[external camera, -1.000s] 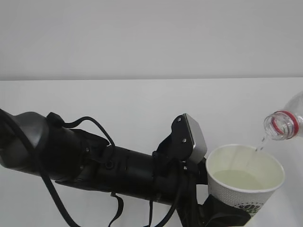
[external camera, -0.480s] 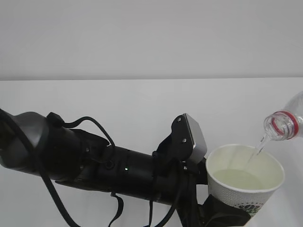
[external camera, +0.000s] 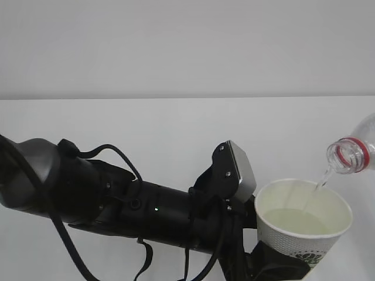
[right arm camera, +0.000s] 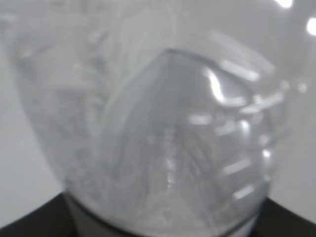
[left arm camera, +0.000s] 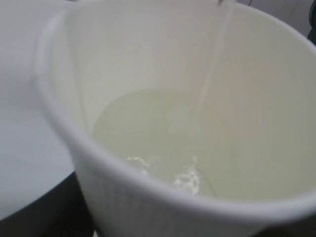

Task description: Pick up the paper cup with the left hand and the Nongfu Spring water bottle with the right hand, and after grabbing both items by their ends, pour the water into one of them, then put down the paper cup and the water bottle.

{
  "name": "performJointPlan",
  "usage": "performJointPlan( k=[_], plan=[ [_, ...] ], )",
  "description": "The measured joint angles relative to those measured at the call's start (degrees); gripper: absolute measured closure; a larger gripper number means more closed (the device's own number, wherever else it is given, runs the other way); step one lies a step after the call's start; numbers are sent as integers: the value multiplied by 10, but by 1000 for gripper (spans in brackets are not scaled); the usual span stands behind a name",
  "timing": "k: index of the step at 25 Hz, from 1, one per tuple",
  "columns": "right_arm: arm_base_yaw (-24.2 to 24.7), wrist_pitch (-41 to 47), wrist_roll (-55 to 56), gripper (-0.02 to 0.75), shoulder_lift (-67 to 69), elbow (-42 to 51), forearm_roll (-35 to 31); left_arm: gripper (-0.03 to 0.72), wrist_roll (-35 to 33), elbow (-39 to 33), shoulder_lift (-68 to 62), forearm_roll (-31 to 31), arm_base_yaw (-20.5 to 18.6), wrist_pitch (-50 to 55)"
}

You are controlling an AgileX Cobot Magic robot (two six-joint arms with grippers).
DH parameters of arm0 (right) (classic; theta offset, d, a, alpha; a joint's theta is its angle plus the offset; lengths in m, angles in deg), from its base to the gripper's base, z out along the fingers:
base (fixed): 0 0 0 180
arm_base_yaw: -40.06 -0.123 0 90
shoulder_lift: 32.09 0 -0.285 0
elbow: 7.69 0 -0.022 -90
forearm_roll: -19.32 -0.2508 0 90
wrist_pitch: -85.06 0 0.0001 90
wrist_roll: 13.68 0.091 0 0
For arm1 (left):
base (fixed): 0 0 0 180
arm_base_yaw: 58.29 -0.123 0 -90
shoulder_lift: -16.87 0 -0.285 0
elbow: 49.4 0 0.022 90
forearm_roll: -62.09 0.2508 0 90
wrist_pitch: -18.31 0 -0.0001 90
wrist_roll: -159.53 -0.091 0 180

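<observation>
Water [external camera: 322, 178] now falls as one thin steady stream where a second ago only drops fell, so pouring is well under way. It drops from the tilted Nongfu Spring water bottle [external camera: 353, 153] into the paper cup [external camera: 303, 218], partly filled, raised above the desk [external camera: 146, 129]. Left end effector [external camera: 275, 264] grips the cup's base; the right clasps the bottle's end.

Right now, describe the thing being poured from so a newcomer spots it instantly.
Follow the bulky black left arm rightward to the white paper cup at its end. Above the cup's right rim, a tilted clear water bottle enters frame; its red neck ring and trickling stream mark it.
</observation>
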Motion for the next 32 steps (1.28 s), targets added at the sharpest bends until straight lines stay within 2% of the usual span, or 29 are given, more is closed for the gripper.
performJointPlan(
  k=[32],
  plan=[
    [0,-1,0,334,0,0,-4,160,0,0,0,0,0,0]
  ],
)
